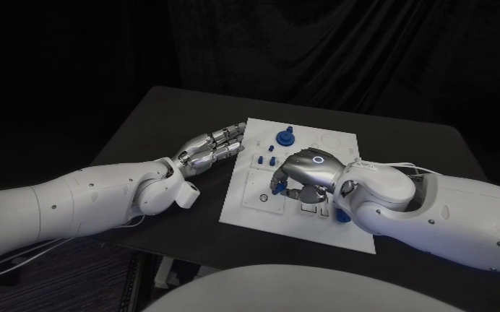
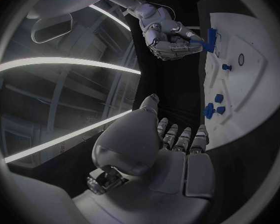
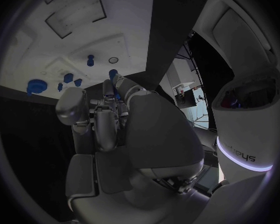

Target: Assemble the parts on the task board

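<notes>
Right robot hand (image 1: 304, 176) sits closest to my head camera, curled down over the near half of the task board (image 1: 334, 142). From the left wrist camera I read it as pinching a flat blue part (image 2: 210, 40) between thumb and fingers, held over the board. Whether that part is already seated, only touching or still clear of the surface, I cannot tell.

Left robot hand (image 1: 212, 146) lies just beside the board's left edge, fingers extended and close together, nothing in them; fingertips look to touch or nearly touch the rim. I judge it is there to brace the board.

Other blue parts: a low, wide round piece (image 1: 285, 138) with a knob lies beyond the right robot hand, two small pegs (image 1: 266, 160) stand between the two hands, and a round piece (image 1: 342, 216) sits behind the right robot hand near its wrist.

Doing this step well, as I judge it:
- keep the held part square to its recess, lower straight, no twisting until it drops in
- keep the left robot hand against the rim so the board does not slide on the table (image 1: 156, 120)
- ease the pinch only once the part stands on its own
- mind the two pegs just ahead of the fingers

Hard to make out:
- the recess under the right palm is covered
- right wrist camera has its own fingers across the grip
- shape of the held part, partly wrapped by fingers
</notes>
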Controlling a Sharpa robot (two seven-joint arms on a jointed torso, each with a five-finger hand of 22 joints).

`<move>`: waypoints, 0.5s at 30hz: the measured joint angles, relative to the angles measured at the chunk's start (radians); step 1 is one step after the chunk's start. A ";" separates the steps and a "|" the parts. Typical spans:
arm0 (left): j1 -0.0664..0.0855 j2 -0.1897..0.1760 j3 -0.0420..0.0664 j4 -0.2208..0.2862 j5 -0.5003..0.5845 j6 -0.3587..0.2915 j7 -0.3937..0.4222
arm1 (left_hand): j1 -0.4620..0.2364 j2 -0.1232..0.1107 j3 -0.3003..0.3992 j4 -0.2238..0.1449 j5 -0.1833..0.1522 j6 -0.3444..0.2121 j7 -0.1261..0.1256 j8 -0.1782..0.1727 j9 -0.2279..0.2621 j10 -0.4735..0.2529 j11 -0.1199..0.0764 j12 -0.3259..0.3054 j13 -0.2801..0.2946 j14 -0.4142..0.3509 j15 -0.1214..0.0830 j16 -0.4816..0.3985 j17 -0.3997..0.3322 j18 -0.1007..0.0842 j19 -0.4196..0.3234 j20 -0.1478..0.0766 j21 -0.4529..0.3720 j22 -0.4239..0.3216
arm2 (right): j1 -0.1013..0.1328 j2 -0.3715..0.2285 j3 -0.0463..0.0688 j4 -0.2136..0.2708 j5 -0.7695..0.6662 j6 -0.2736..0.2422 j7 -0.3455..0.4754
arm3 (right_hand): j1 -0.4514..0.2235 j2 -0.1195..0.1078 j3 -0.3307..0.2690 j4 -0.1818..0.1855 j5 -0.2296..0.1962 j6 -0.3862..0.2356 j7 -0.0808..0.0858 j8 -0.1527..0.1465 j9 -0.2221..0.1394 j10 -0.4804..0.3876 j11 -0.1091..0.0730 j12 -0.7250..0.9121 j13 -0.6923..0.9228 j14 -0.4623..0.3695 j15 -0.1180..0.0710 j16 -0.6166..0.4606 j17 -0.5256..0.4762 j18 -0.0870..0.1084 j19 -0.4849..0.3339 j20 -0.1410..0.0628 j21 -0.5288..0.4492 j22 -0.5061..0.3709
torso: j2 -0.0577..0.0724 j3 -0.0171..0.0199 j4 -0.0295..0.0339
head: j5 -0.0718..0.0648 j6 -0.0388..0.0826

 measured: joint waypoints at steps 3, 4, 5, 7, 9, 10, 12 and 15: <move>-0.001 0.001 0.000 0.000 0.000 -0.006 0.002 | 0.000 0.000 0.000 0.000 0.000 0.006 0.006 0.000 0.001 0.000 0.007 0.005 0.000 -0.004 -0.022 0.000 -0.001 -0.032 0.001 -0.042 0.000 0.000 | -0.014 0.032 0.000 -0.031 -0.019 0.008 0.000 | 0.000 0.000 0.000 0.000 0.000 0.000 0.000 -0.001 0.000 0.000 0.000 0.000 -0.001 0.000 0.000 0.000 0.000 0.000 0.000 0.000 0.000 0.000 | 0.000 0.0000 -0.0009 | 0.007 0.000; -0.001 0.002 0.000 0.000 0.000 -0.008 0.003 | 0.000 0.000 0.000 0.000 0.000 0.006 0.006 0.000 0.001 0.000 0.007 0.005 0.000 -0.003 -0.025 0.000 -0.002 -0.032 0.001 -0.050 0.000 0.000 | -0.017 0.040 0.000 -0.039 -0.023 0.010 0.000 | -0.003 -0.003 0.000 0.000 0.000 0.000 0.000 -0.001 0.000 0.000 0.000 -0.002 -0.001 0.000 0.000 0.000 0.000 0.000 0.000 0.000 -0.003 0.000 | 0.000 0.0000 -0.0009 | 0.008 0.000; -0.001 0.003 0.000 -0.001 0.000 -0.010 0.003 | 0.000 0.000 0.000 0.000 0.000 0.006 0.006 0.000 0.001 0.000 0.007 0.005 0.000 -0.003 -0.025 0.000 -0.002 -0.032 0.001 -0.058 0.000 0.000 | -0.021 0.051 0.000 -0.050 -0.029 0.013 0.000 | -0.004 -0.004 0.000 0.000 0.000 0.000 0.000 -0.002 0.000 0.000 0.000 -0.004 -0.001 0.000 0.000 0.000 0.000 0.000 0.000 0.000 -0.006 0.000 | 0.000 0.0000 -0.0008 | 0.009 0.000; -0.002 0.005 0.000 -0.002 0.000 -0.014 0.004 | 0.000 0.000 -0.002 0.002 0.000 0.006 0.006 0.000 0.001 0.000 0.007 0.005 0.000 -0.003 -0.025 0.000 -0.002 -0.032 0.000 -0.060 0.000 0.000 | -0.027 0.066 0.000 -0.062 -0.036 0.017 -0.001 | -0.007 -0.007 0.000 0.000 0.000 0.000 0.000 -0.002 0.000 0.001 0.001 -0.004 -0.001 0.000 0.000 0.000 0.000 0.000 0.000 0.000 -0.006 0.000 | 0.000 0.0001 0.0010 | 0.010 0.000; -0.005 0.006 0.000 -0.003 0.000 -0.018 0.005 | 0.000 0.000 -0.003 0.003 0.000 0.006 0.006 0.000 0.001 0.000 0.007 0.005 0.000 -0.003 -0.025 0.000 -0.003 -0.032 0.000 -0.060 0.000 0.000 | -0.031 0.080 0.000 -0.071 -0.042 0.020 -0.001 | -0.007 -0.007 0.000 0.000 0.000 0.000 0.000 -0.002 0.000 0.001 0.001 -0.004 -0.002 0.000 0.000 0.000 0.000 0.000 0.000 0.000 -0.006 0.000 | -0.001 0.0001 0.0034 | 0.010 0.000; -0.006 0.007 0.000 -0.004 0.000 -0.019 0.005 | 0.000 0.000 -0.003 0.003 0.000 0.006 0.006 0.000 0.001 0.000 0.007 0.005 0.000 -0.003 -0.025 0.000 -0.003 -0.032 0.000 -0.060 0.000 0.000 | -0.032 0.085 0.000 -0.074 -0.044 0.021 -0.001 | -0.007 -0.007 0.000 0.000 0.000 0.000 0.000 -0.002 0.000 0.001 0.001 -0.004 -0.002 0.000 0.000 0.000 0.000 0.000 0.000 0.000 -0.006 0.000 | -0.001 0.0001 0.0050 | 0.008 0.000; -0.009 0.008 0.000 -0.006 0.000 -0.021 0.005 | -0.004 -0.004 -0.003 0.003 0.000 0.006 0.006 0.000 0.001 0.000 0.006 0.005 0.000 -0.003 -0.025 0.000 -0.003 -0.032 0.000 -0.060 0.000 0.000 | -0.034 0.097 0.001 -0.083 -0.049 0.024 -0.001 | -0.007 -0.007 0.000 0.000 0.000 0.000 0.000 -0.003 0.000 0.002 0.001 -0.004 -0.002 0.000 0.000 0.000 0.000 0.000 0.000 0.000 -0.006 0.000 | -0.001 0.0001 0.0076 | 0.007 0.000; -0.014 0.012 0.000 -0.008 0.000 -0.022 0.006 | -0.004 -0.004 -0.003 0.003 -0.003 0.006 0.006 0.000 0.001 0.000 0.006 0.005 0.000 -0.003 -0.025 0.000 -0.003 -0.047 0.000 -0.060 0.000 0.000 | -0.035 0.112 0.001 -0.094 -0.058 0.028 -0.001 | -0.007 -0.007 0.000 0.000 0.000 0.000 0.001 -0.004 0.000 0.002 0.002 -0.008 -0.002 0.000 0.000 0.000 0.000 0.000 0.000 0.000 -0.006 0.000 | -0.001 0.0001 0.0114 | 0.005 0.000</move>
